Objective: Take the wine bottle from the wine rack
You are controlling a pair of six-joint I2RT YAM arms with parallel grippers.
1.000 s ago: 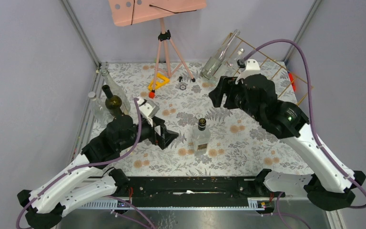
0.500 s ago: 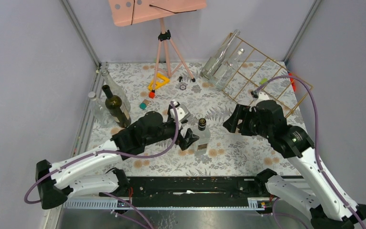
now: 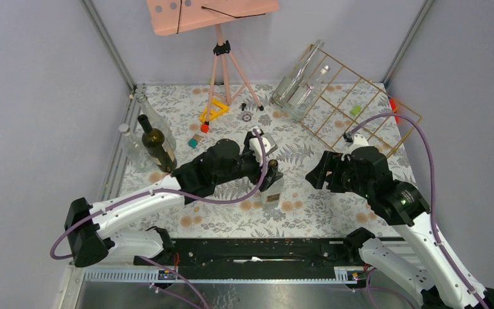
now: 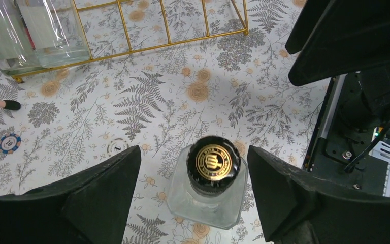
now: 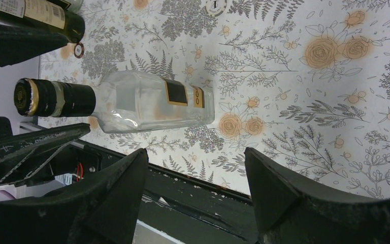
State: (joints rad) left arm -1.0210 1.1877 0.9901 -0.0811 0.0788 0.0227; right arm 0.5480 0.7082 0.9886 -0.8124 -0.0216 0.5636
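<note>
The gold wire wine rack (image 3: 360, 106) leans at the back right. Two clear bottles (image 3: 296, 80) lean in its left cells; they also show in the left wrist view (image 4: 30, 30) beside the rack (image 4: 162, 46). A square clear bottle (image 3: 274, 192) with a black and gold cap (image 4: 214, 162) stands upright on the table, off the rack. My left gripper (image 3: 270, 172) is open above it, its two jaws either side of the cap (image 4: 195, 178) without touching. My right gripper (image 3: 318, 172) is open and empty (image 5: 195, 173), to the right of that bottle (image 5: 147, 101).
A pink tripod stand (image 3: 222, 58) stands at the back. A dark green bottle (image 3: 156, 145) and two clear bottles (image 3: 146, 111) stand at the left edge. A yellow triangle (image 3: 213, 111), small blocks and a poker chip (image 3: 247, 118) lie at the back middle.
My left arm has reached right until its open jaws straddle the square bottle's cap. My right arm has drawn back from the rack toward the near right.
</note>
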